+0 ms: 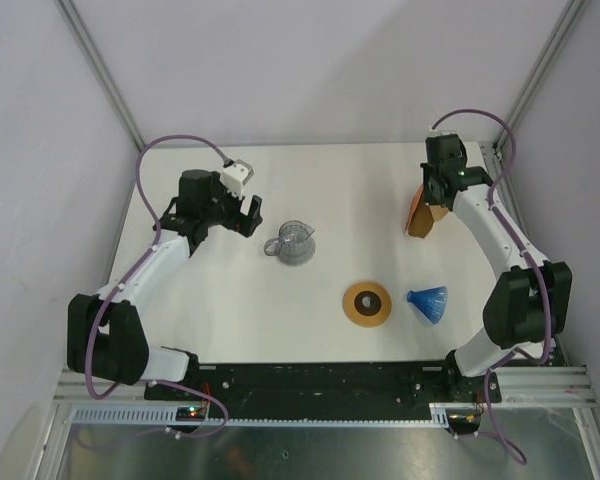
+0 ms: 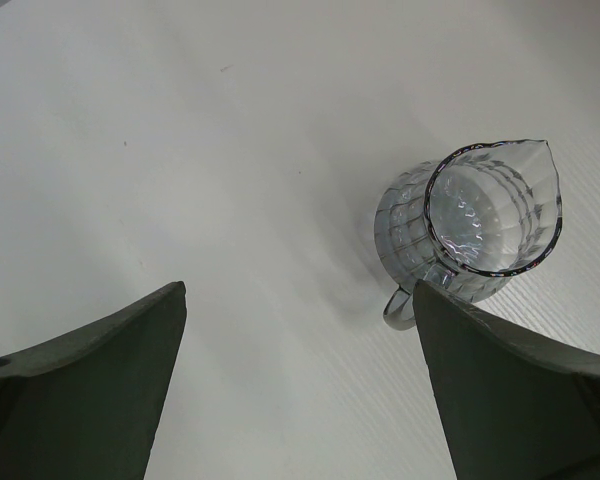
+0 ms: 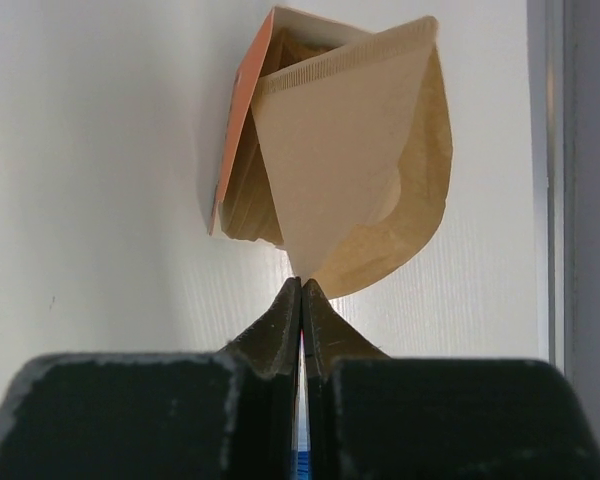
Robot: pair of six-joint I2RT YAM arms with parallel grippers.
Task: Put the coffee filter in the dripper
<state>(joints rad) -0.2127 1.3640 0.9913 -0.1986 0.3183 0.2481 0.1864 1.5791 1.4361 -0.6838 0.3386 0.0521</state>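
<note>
Right claw [image 3: 302, 285] was clamped shut, jaws together on the open rim edge of the coffee filter [image 3: 340, 150], which fanned out away from the fingers. The filter was at the far right of the desk [image 1: 330, 190], close to the right edge, right up against the stack [image 3: 425, 190] of spare filters in its orange sleeve [image 3: 242, 130]. I couldn't tell from the wrist view whether it was fully clear of the stack. The filter ran from its rim out away from the jaws, crimped seam leading. The dripper [image 1: 427, 303] sat toward the near right corner, well apart from the claw and on the near side of it, back toward the right arm's base. It looked tipped on its side rather than mouth-up, and I couldn't make out exactly which way the mouth faced. The brown ring [image 1: 367, 303] lay just beside it on the left. My read: the right arm was clearly the nearer one. The move would turn on bringing the filter back toward the near edge and swinging its tip round to point into the dripper's mouth. Left claw [image 2: 295, 300] hung wide open with nothing in it on the far left side, near the glass jug [image 2: 480, 215], too far off to matter.
</note>
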